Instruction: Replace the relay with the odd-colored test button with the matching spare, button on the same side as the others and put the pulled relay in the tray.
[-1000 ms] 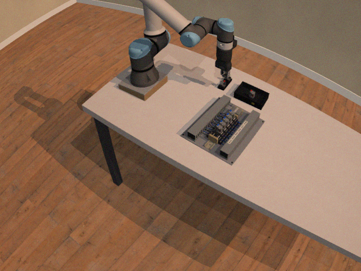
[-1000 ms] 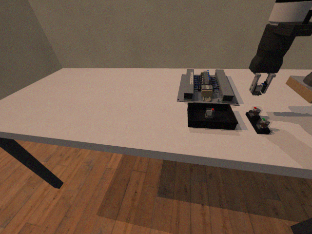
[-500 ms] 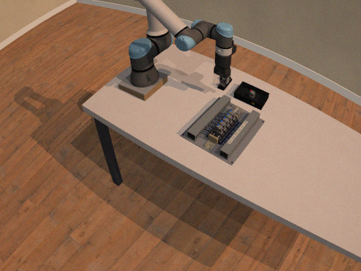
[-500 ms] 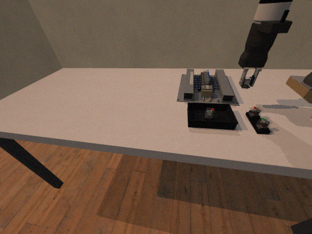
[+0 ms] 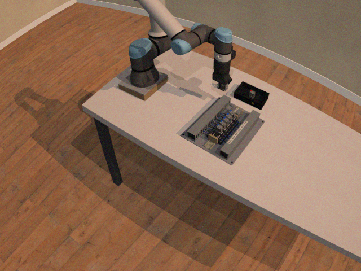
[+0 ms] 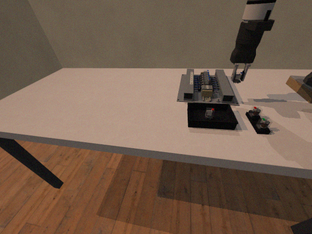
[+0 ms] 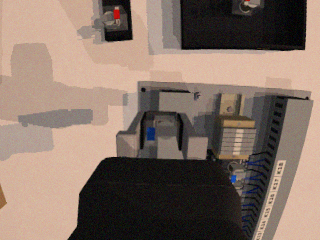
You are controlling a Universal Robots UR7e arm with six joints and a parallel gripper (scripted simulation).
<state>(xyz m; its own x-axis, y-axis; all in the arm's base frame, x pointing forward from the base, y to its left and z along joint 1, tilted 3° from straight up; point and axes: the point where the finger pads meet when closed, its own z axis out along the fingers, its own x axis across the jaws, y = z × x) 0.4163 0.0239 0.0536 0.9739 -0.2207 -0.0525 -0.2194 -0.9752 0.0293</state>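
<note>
Now your gripper, at the wrist frame's lower centre, grips a blue-buttoned relay above the panel, the tray upper right.

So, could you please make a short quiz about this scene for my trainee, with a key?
1. True or false: the black rectangular tray holds a small relay with a red test button.
2. What colour is the test button on the small grey relay clamped in the dark two-finger gripper? A red, B green, C blue.
3. Which button colours show on the two spare relays standing in the narrow black holder?

Key: 1 true. 2 C. 3 red and green.
</note>
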